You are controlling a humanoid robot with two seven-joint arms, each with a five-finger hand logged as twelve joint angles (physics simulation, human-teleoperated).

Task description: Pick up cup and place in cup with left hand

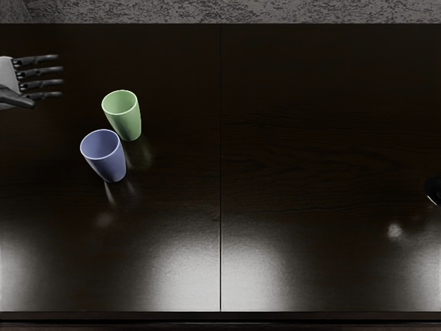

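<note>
"What's on my feed, largest first?"

"I see the dark, glossy surface [310, 124], a seam running down its middle. Next comes my left robot hand [48, 84], in from the left edge."

"How are its fingers?"

"Spread, pointing right, thumb on the near side, holding nothing."

"And the cups?"

"I have two, both upright on the surface. The blue cup [110, 165] is right of that hand and closer to me, apart from it. The green cup [128, 124] stands near the fingertips, just beyond them to the right and slightly my way. It's beside the blue one, on its far side; I can't tell if they touch."

"Anything smaller?"

"A dark sliver of the right robot hand [434, 191] at the right edge. I can't tell its state."
</note>
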